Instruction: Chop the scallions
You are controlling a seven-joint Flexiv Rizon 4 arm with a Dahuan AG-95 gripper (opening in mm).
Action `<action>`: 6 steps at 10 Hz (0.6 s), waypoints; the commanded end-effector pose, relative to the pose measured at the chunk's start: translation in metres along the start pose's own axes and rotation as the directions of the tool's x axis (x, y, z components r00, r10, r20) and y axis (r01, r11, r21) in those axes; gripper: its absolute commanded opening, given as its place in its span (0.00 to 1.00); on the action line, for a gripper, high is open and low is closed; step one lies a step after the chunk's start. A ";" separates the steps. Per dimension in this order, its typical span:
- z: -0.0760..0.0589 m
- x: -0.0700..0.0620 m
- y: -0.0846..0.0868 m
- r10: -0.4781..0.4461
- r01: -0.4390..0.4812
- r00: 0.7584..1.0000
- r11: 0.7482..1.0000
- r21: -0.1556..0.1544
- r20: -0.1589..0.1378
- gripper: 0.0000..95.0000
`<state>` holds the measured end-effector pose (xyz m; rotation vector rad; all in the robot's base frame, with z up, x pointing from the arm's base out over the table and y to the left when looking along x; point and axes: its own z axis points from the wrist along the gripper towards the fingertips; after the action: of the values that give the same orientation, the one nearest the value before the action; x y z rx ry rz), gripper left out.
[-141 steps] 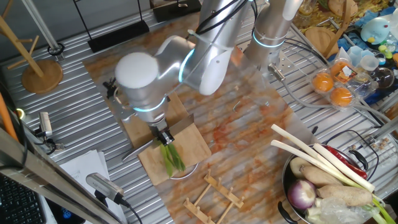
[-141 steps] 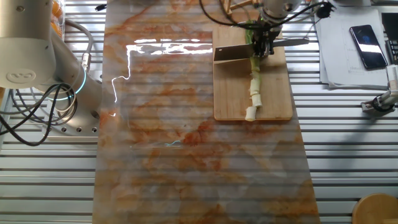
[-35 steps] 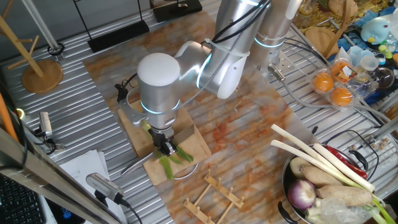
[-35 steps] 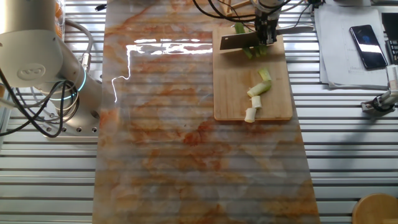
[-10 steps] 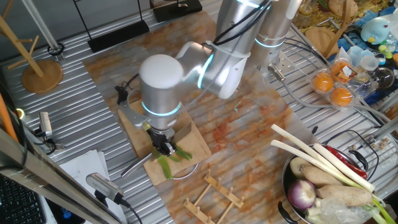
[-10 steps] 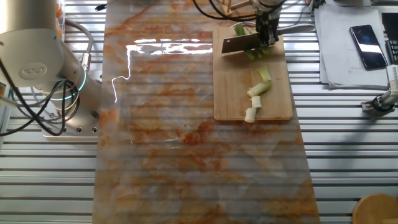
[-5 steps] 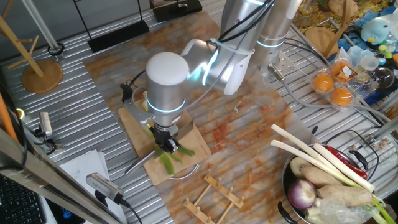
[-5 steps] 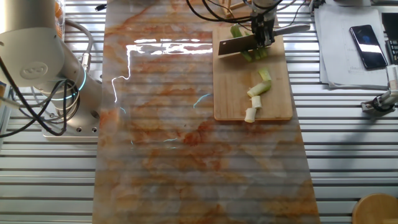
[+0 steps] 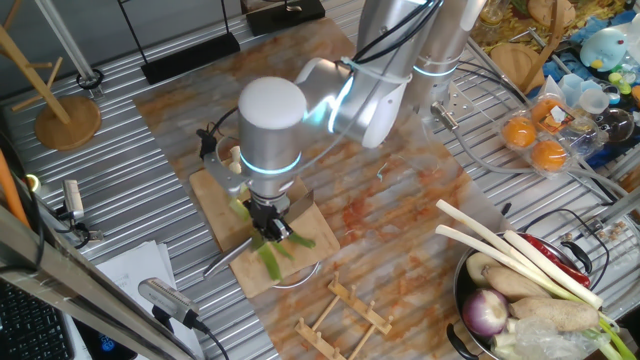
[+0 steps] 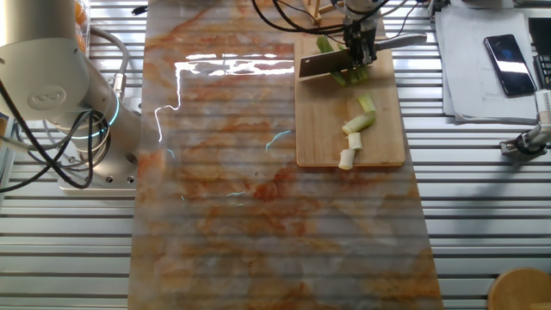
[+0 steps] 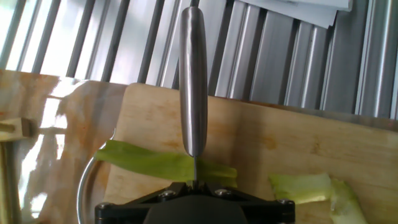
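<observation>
Since 0.5 s ago the knife (image 10: 331,62) has shifted slightly along the cutting board (image 10: 323,138), its blade now a touch nearer the board's far end in the other fixed view, over the green leaves. The 4 cut pieces have not moved.

Nearest, in the hand view, the gripper (image 11: 194,198) is clamped on the knife, the steel handle (image 11: 193,81) running straight out from the jaws; whether the edge touches the leaf underneath cannot be told. A flat green strip of the scallions (image 11: 163,164) lies across the board just below the handle, with a paler piece (image 11: 311,186) beside it.

Farther out, in the other fixed view, the uncut green stub sits at the far end of the board under the blade, and the cut white and green bits (image 10: 354,133) lie mid-board, one white bit (image 10: 346,158) right at the near edge.

Risks, as I judge them:
1. Nothing pins the leaves, so a downstroke could drag or flick them off the far edge.
2. The limp green may fold under the blade and not sever.
3. The white bit at the near edge could roll off if the board is jolted.
4. The board itself may slide on the smooth mat (image 10: 224,215).
</observation>
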<state>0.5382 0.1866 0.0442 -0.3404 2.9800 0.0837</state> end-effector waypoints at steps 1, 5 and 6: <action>0.029 0.001 -0.002 -0.007 0.007 1.000 1.000 0.004 -0.002 0.00; 0.024 0.008 -0.004 -0.025 0.025 1.000 1.000 0.006 -0.003 0.00; 0.025 0.004 -0.004 -0.025 0.025 1.000 1.000 0.009 -0.001 0.00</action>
<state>0.5371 0.1838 0.0438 -0.3741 2.9737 0.0603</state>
